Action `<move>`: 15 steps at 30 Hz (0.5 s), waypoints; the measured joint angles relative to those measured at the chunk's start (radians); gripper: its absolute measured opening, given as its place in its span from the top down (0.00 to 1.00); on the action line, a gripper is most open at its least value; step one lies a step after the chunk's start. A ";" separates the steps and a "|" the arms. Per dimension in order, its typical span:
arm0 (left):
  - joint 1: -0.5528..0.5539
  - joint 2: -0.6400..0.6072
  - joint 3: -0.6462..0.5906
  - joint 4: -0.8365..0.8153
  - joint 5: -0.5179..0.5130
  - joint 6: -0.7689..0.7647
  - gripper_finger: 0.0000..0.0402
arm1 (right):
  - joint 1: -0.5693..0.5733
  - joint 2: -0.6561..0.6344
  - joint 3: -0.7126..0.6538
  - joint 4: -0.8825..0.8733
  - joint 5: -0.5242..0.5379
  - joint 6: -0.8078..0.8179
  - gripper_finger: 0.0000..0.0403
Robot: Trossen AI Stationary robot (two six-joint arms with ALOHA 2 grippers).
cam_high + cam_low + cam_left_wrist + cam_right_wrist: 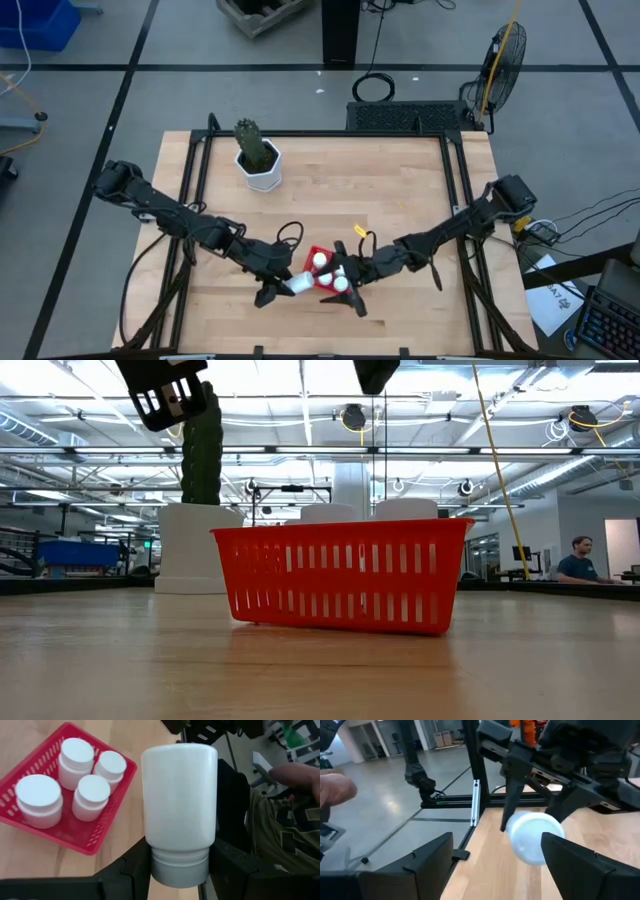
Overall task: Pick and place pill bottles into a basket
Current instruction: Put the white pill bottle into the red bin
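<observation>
The work surface is a light wooden table (330, 200) edged by a black frame, standing on a grey floor marked with dark lines; the low view looks across it into a bright hall with ceiling lights, where a person (578, 565) sits at far right. One red basket (322, 270) stands near the table's front edge, between the two grippers. Pill bottle count: five. Four pill bottles (80, 782) stand upright inside the basket, caps up, packed closely together. The fifth bottle (180, 810) is clamped in the left gripper (283, 287), whose two fingers (131, 868) close on the cap; the bottle lies sideways, raised off the table, just beside the basket's left side. In the right wrist view this bottle's round end (535, 837) faces the camera. The right gripper (352, 290) sits just at the basket's right side, opposite the left gripper, fingers (427, 857) spread wide and holding nothing. One white hexagonal pot (263, 168) with one green cactus (251, 140) stands well behind the left gripper, toward the table's far edge. One fan (505, 55) stands on the floor beyond the table's far right corner.
</observation>
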 joint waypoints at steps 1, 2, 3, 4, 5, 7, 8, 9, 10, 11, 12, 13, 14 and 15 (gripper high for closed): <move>-0.001 0.000 0.000 0.003 0.001 0.004 0.59 | 0.006 0.001 0.000 0.004 0.003 -0.003 0.27; 0.001 0.000 0.000 0.005 0.002 0.004 0.59 | 0.010 0.001 0.000 0.006 0.003 -0.005 0.28; 0.004 0.000 0.000 0.007 0.004 0.004 0.59 | 0.012 0.001 -0.001 0.007 0.007 -0.005 0.28; 0.006 0.000 0.000 0.010 0.004 0.004 0.59 | 0.013 0.001 -0.001 0.005 0.024 -0.005 0.28; 0.006 0.000 0.000 0.011 0.003 0.004 0.59 | 0.013 0.001 -0.001 0.002 0.054 -0.006 0.28; 0.006 0.000 0.000 0.010 0.000 0.004 0.59 | 0.008 0.001 -0.001 -0.002 0.102 -0.020 0.28; 0.006 0.000 0.000 0.009 -0.004 0.004 0.59 | 0.005 0.001 -0.001 0.004 0.109 -0.027 0.28; 0.005 0.000 0.000 0.008 -0.007 0.004 0.59 | 0.001 0.001 -0.001 0.013 0.107 -0.027 0.28; 0.004 0.000 0.000 0.008 -0.007 0.004 0.59 | -0.003 0.001 -0.001 0.020 0.103 -0.019 0.28; 0.005 0.000 0.000 0.008 -0.007 0.007 0.59 | -0.006 0.000 -0.001 0.021 0.095 -0.010 0.28; 0.005 0.000 0.000 0.009 -0.007 0.009 0.59 | -0.010 0.000 -0.001 0.022 0.089 -0.005 0.28; 0.005 0.000 0.000 0.009 -0.007 0.012 0.59 | -0.012 0.001 -0.001 0.019 0.087 -0.004 0.27; 0.006 0.000 0.000 0.009 -0.007 0.013 0.59 | -0.017 0.002 -0.001 0.018 0.083 -0.003 0.27; 0.006 0.000 0.000 0.009 -0.007 0.015 0.59 | -0.022 0.007 -0.001 0.023 0.082 -0.001 0.26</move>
